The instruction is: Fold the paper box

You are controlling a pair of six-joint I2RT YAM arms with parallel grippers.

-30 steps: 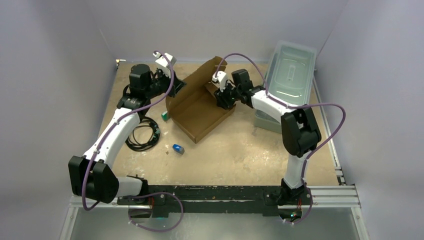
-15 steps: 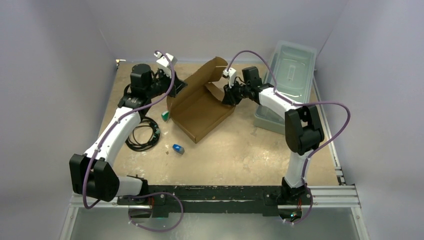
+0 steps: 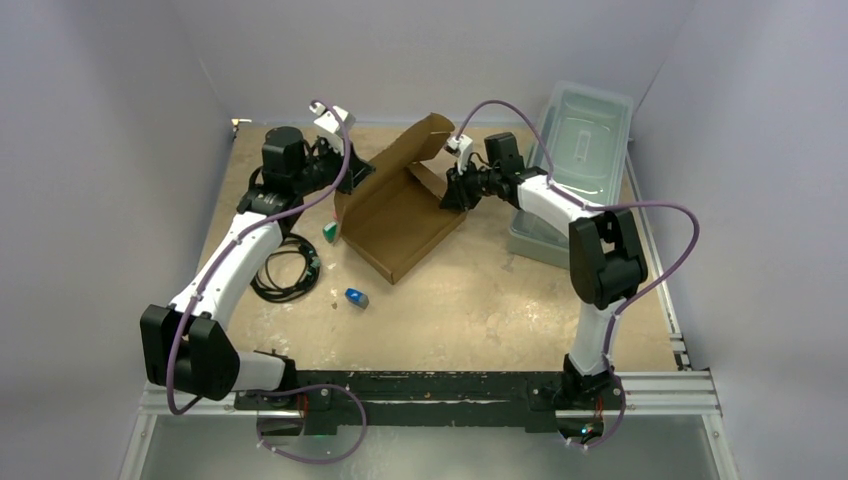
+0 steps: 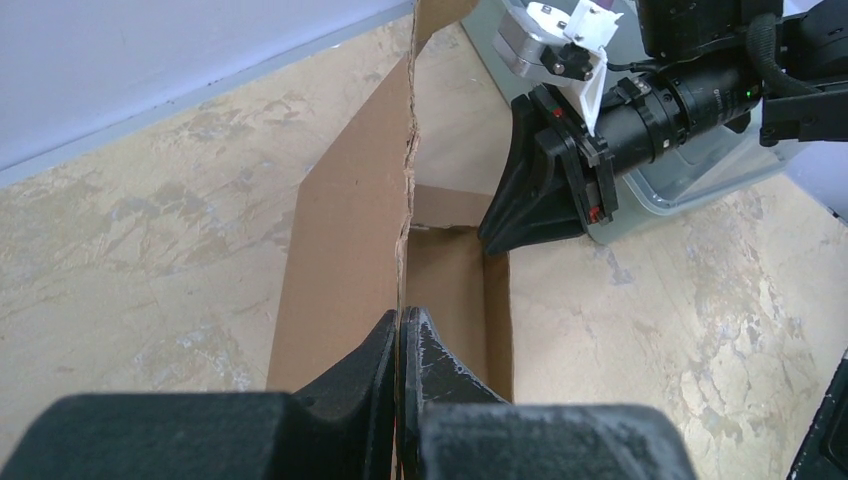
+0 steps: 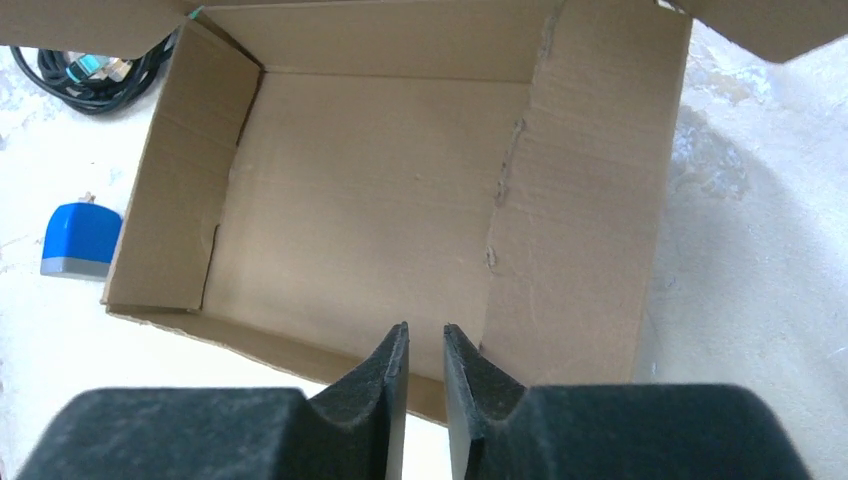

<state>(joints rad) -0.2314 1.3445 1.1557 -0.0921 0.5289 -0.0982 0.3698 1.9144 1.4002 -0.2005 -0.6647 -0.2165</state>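
Left wrist | left end effector (image 4: 400,318) clamped a raised wall of the paper box (image 4: 345,260) | right end effector (image 5: 425,335) hung slightly parted, empty | step: raising walls | next probably needed a flap tucked inward

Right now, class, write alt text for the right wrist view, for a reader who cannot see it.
The right gripper, its two black fingers slightly apart and holding nothing, hangs over a shallow brown corrugated cardboard box on a pale table. A small blue block lies left of the box; coiled black cable shows top left.

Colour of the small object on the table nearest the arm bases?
The object is blue with a grey end; the right wrist view shows it best.
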